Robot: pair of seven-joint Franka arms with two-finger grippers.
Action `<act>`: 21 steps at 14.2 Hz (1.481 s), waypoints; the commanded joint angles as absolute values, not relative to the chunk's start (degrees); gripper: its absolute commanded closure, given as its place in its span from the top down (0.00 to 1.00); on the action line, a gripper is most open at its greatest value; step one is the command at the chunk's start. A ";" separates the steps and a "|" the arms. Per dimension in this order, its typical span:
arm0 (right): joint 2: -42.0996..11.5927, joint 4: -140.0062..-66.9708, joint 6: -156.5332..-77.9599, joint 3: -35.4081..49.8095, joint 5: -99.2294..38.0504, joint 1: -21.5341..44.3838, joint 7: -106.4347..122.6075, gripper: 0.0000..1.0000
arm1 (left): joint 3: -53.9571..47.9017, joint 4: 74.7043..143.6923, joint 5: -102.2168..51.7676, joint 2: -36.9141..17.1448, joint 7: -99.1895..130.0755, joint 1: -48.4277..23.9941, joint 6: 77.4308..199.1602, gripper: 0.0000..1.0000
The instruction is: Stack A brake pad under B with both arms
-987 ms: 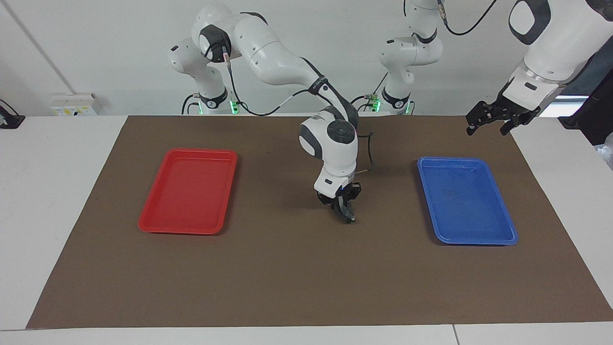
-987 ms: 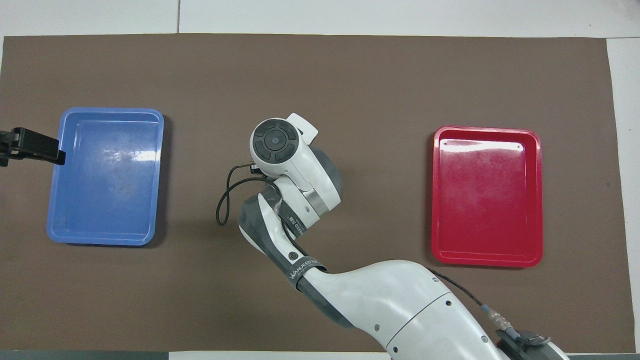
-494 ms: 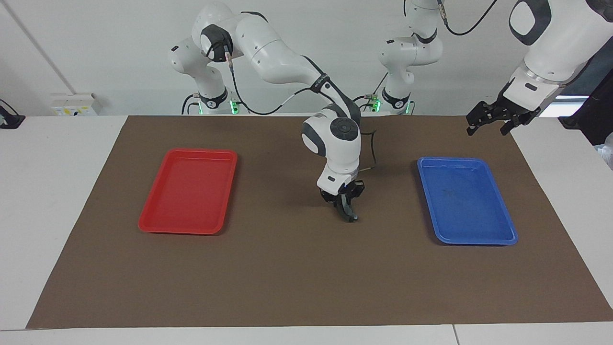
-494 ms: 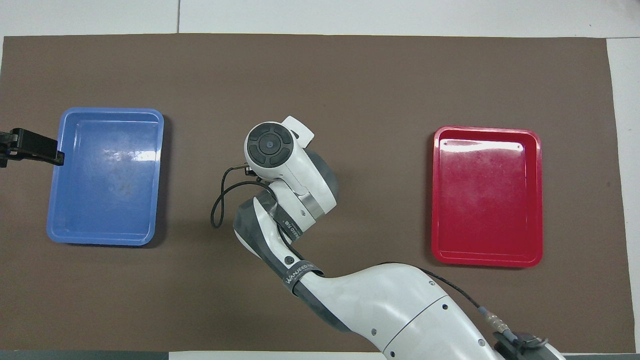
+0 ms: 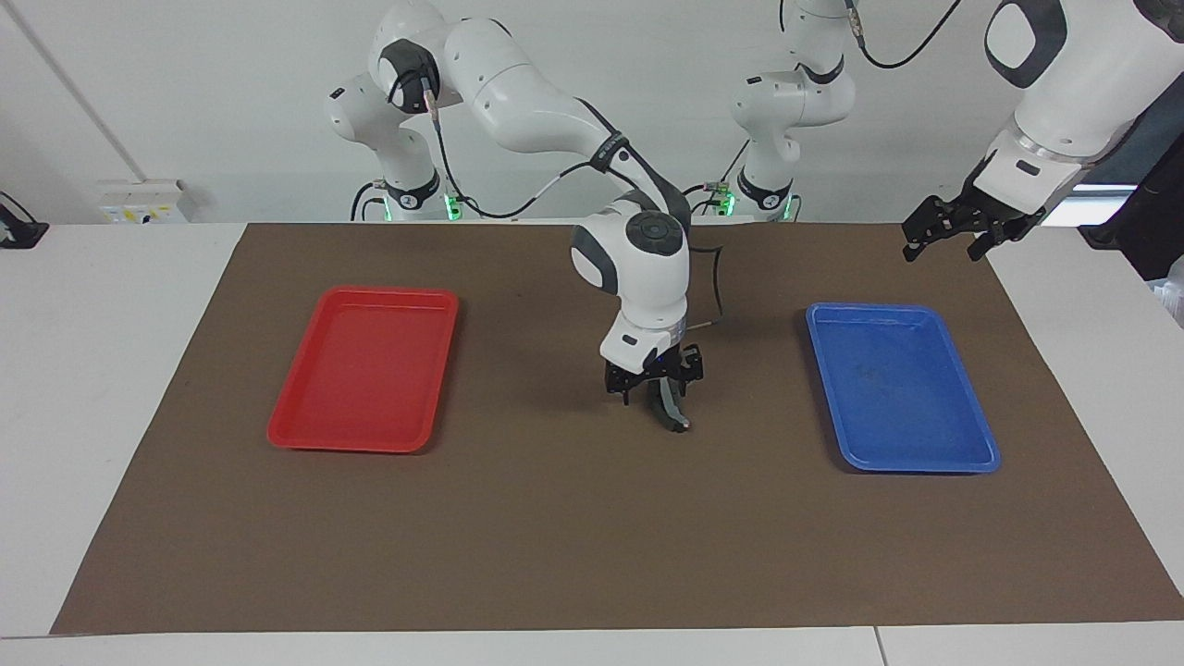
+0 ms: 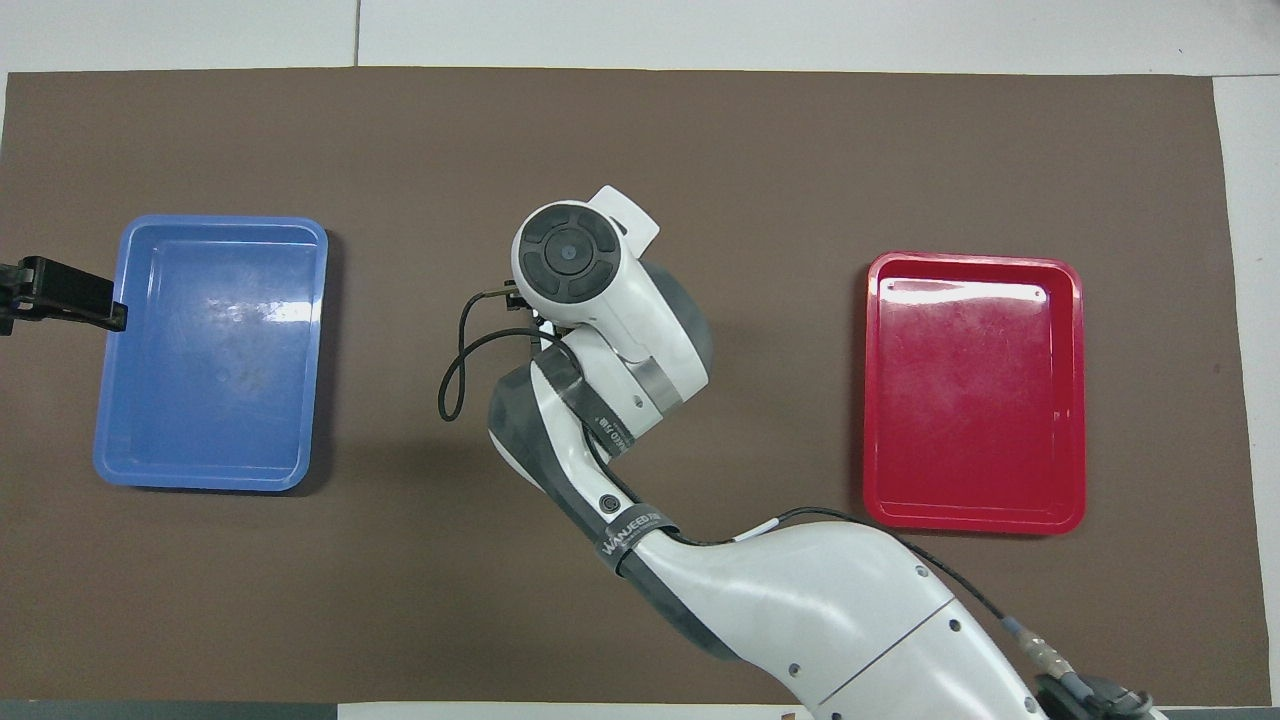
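Observation:
A dark curved pad with a lighter strip, B [image 5: 673,414], lies on the brown mat at the table's middle, between the two trays. The short A brake pad does not show apart from it; I cannot tell whether it lies beneath. My right gripper [image 5: 655,392] points down just over B, fingers spread and holding nothing. In the overhead view the right arm's wrist [image 6: 570,265] hides both the gripper and the pads. My left gripper [image 5: 953,239] waits in the air, open and empty, over the mat's edge beside the blue tray; it also shows in the overhead view [image 6: 60,295].
A red tray [image 5: 305,435] lies toward the right arm's end of the mat and a blue tray [image 5: 925,465] toward the left arm's end, both with nothing in them. The brown mat [image 5: 555,555] covers most of the white table.
My right gripper has risen a little and turned over the pad, which has stayed in place on the mat. The left arm has not moved.

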State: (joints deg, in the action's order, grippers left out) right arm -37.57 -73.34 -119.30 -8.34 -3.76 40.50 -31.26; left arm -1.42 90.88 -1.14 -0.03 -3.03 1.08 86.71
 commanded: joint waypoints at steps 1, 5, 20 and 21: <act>-27.99 -77.33 -112.44 -7.29 -2.81 32.55 -31.29 1.00 | -1.50 92.72 -0.44 1.76 -3.16 1.32 86.66 1.00; -12.95 -85.06 -96.71 -7.30 -2.73 19.29 -23.08 1.00 | -1.58 92.72 -0.53 1.76 -3.16 1.32 86.66 1.00; 8.26 -96.67 -82.70 -7.56 1.93 2.29 6.24 1.00 | -1.49 92.72 -0.53 1.67 -3.16 1.32 86.66 1.00; 8.09 -98.33 -83.66 -7.56 1.93 2.11 6.33 1.00 | -1.49 92.72 -0.44 1.76 -3.16 1.32 86.66 1.00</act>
State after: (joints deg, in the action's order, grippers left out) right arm 6.61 -93.71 -80.94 -8.53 1.30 3.53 4.74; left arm -1.42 90.90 -1.14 -0.03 -3.03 1.08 86.71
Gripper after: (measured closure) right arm 0.000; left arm 0.000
